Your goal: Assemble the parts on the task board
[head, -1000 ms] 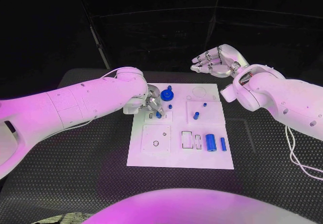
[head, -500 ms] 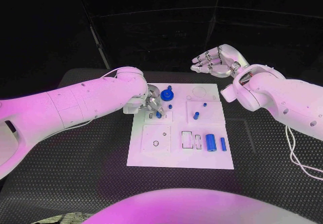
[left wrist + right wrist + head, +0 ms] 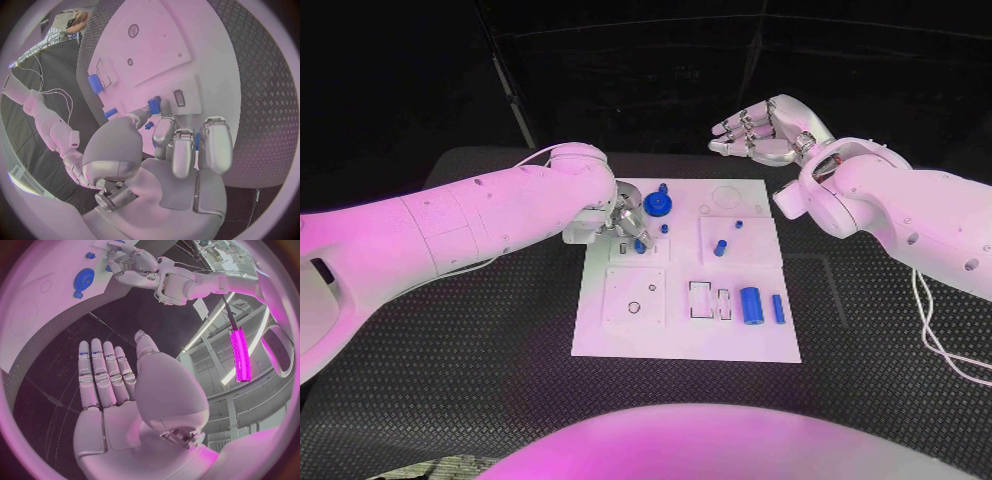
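Observation:
The white task board (image 3: 687, 330) lies mid-table. My left hand (image 3: 620, 224) hovers low over its far left part and pinches a small blue part (image 3: 640, 243) between thumb and a finger; the left wrist view shows that part (image 3: 154, 105) at the fingertips (image 3: 166, 109) of my left hand (image 3: 178, 150). A blue round part (image 3: 659, 207) stands just beyond that hand. Two small blue pegs (image 3: 720, 247) stand mid-board, and a blue cylinder (image 3: 751, 305) with a thin blue bar (image 3: 779, 308) lies at the near right. My right hand (image 3: 764, 130) is raised beyond the board's far right corner, fingers straight and close together, holding nothing.
The board has empty slots (image 3: 701, 300) beside the cylinder and a square plate with holes (image 3: 635, 292) at the near left. Black ribbed table (image 3: 459, 370) surrounds the board. A white cable (image 3: 935, 330) hangs along my right arm.

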Controlling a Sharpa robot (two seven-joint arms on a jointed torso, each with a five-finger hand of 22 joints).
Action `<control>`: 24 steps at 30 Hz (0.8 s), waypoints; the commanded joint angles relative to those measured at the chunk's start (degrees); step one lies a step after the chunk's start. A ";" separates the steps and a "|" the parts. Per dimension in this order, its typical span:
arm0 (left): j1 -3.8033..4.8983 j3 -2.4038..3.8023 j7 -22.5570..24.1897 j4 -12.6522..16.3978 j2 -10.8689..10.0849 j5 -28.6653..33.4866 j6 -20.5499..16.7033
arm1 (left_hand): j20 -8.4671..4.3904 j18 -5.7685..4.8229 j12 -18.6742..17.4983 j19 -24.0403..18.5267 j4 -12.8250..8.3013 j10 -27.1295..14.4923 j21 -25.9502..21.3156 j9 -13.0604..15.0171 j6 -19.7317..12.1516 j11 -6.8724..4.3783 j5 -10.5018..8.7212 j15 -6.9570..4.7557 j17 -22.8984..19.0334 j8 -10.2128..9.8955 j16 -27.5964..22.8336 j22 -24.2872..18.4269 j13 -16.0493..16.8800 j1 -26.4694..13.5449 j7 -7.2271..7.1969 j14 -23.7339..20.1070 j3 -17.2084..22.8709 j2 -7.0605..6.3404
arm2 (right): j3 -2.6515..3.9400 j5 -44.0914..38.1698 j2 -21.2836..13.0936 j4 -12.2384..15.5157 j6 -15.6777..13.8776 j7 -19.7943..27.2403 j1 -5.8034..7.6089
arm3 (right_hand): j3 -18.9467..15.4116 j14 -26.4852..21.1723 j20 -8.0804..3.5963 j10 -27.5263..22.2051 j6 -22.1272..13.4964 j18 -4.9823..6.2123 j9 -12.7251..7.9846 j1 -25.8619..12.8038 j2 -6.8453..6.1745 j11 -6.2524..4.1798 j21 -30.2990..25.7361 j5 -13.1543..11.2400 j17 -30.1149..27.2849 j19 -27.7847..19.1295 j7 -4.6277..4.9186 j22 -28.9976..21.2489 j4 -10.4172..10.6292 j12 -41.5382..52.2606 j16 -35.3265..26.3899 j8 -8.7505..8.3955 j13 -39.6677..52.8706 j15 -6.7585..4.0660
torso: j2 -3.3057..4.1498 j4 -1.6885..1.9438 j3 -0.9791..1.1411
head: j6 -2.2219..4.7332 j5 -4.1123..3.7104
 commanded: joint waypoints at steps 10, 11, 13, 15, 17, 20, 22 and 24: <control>-0.64 -0.53 -1.26 -0.31 -0.21 -1.12 3.71 | -0.18 -0.07 0.60 0.32 0.63 0.50 0.31 0.10 0.89 -0.09 0.06 -0.41 15.10 -0.09 0.18 3.36 0.40 -1.22 -0.10 5.94 -1.25 0.43 | 0.03 0.18 -0.06 0.21 0.24 0.45 0.09 | -0.27 -0.04 -0.06 -0.23 0.43 0.28 0.04 -0.47 0.25 0.22 -0.26 0.31 -0.08 0.30 0.64 -0.09 -0.10 0.39 -0.37 -0.35 -0.08 -0.01 | 0.05 0.07 -0.06 | 0.00 -0.10; -0.64 -0.54 -1.26 -0.31 -0.21 -1.13 3.75 | -0.18 -0.07 0.63 0.33 0.68 0.53 0.32 0.11 0.95 -0.11 0.07 -0.41 15.10 -0.07 0.18 3.37 0.45 -1.27 -0.12 5.94 -1.32 0.48 | 0.03 0.18 -0.06 0.21 0.24 0.45 0.09 | -0.27 -0.04 -0.06 -0.23 0.43 0.28 0.04 -0.47 0.25 0.22 -0.26 0.31 -0.08 0.30 0.64 -0.09 -0.10 0.39 -0.37 -0.35 -0.08 -0.01 | 0.05 0.08 -0.07 | 0.00 -0.10; -0.64 -0.54 -1.25 -0.31 -0.22 -1.13 3.80 | -0.20 -0.07 0.69 0.33 0.80 0.58 0.32 0.14 1.06 -0.14 0.07 -0.42 15.10 -0.02 0.18 3.38 0.52 -1.41 -0.16 5.94 -1.48 0.56 | 0.03 0.18 -0.06 0.20 0.24 0.45 0.09 | -0.27 -0.04 -0.06 -0.23 0.43 0.28 0.04 -0.47 0.25 0.22 -0.26 0.31 -0.08 0.30 0.64 -0.09 -0.10 0.39 -0.37 -0.35 -0.08 -0.01 | 0.05 0.08 -0.09 | 0.00 -0.09; -0.64 -0.54 -1.25 -0.32 -0.24 -1.14 3.83 | -0.20 -0.07 0.68 0.33 0.83 0.58 0.31 0.14 1.08 -0.14 0.07 -0.43 15.10 -0.02 0.18 3.38 0.51 -1.44 -0.16 5.94 -1.51 0.58 | 0.03 0.18 -0.06 0.21 0.24 0.45 0.09 | -0.28 -0.04 -0.06 -0.23 0.43 0.28 0.04 -0.48 0.25 0.22 -0.26 0.32 -0.08 0.30 0.64 -0.09 -0.10 0.39 -0.37 -0.35 -0.08 -0.01 | 0.08 0.09 -0.10 | 0.00 -0.13; -0.64 -0.54 -1.25 -0.34 -0.25 -1.14 3.83 | -0.21 -0.08 0.67 0.36 0.91 0.58 0.34 0.15 1.14 -0.15 0.07 -0.43 15.10 0.00 0.18 3.42 0.49 -1.55 -0.18 5.94 -1.62 0.61 | 0.03 0.18 -0.06 0.22 0.26 0.45 0.09 | -0.29 -0.04 -0.06 -0.22 0.45 0.28 0.05 -0.51 0.26 0.21 -0.29 0.33 -0.09 0.32 0.63 -0.09 -0.08 0.41 -0.38 -0.34 -0.08 -0.01 | 0.09 0.09 -0.09 | 0.00 -0.11; -0.64 -0.54 -1.24 -0.40 -0.24 -1.24 3.71 | -0.22 -0.08 0.70 0.36 1.06 0.62 0.34 0.17 1.21 -0.17 0.07 -0.45 15.10 0.02 0.18 3.43 0.54 -1.72 -0.20 5.94 -1.78 0.69 | 0.03 0.18 -0.05 0.24 0.27 0.46 0.09 | -0.29 -0.04 -0.06 -0.22 0.45 0.28 0.05 -0.51 0.26 0.21 -0.29 0.33 -0.09 0.32 0.63 -0.09 -0.08 0.41 -0.38 -0.34 -0.08 -0.01 | 0.07 0.09 -0.08 | 0.00 -0.15; -0.64 -0.54 -1.24 -0.51 -0.21 -1.47 3.54 | -0.24 -0.08 0.71 0.36 1.27 0.64 0.32 0.18 1.28 -0.20 0.10 -0.46 15.10 0.03 0.18 3.42 0.56 -1.91 -0.23 5.94 -1.93 0.90 | 0.03 0.18 -0.06 0.27 0.28 0.46 0.09 | -0.30 -0.04 -0.06 -0.21 0.46 0.28 0.05 -0.53 0.26 0.21 -0.30 0.33 -0.10 0.32 0.63 -0.09 -0.07 0.41 -0.38 -0.34 -0.08 -0.01 | 0.08 0.08 -0.10 | 0.00 -0.14; -0.64 -0.54 -1.23 -0.64 -0.18 -1.59 3.40 | -0.24 -0.08 0.72 0.37 1.36 0.65 0.32 0.18 1.30 -0.21 0.11 -0.47 15.10 0.03 0.18 3.44 0.57 -1.98 -0.24 5.94 -1.96 1.03 | 0.03 0.18 -0.08 0.29 0.27 0.46 0.09 | -0.30 -0.04 -0.06 -0.21 0.46 0.28 0.05 -0.53 0.26 0.21 -0.30 0.33 -0.10 0.32 0.63 -0.09 -0.07 0.41 -0.38 -0.34 -0.08 -0.01 | 0.11 0.08 -0.10 | 0.00 -0.14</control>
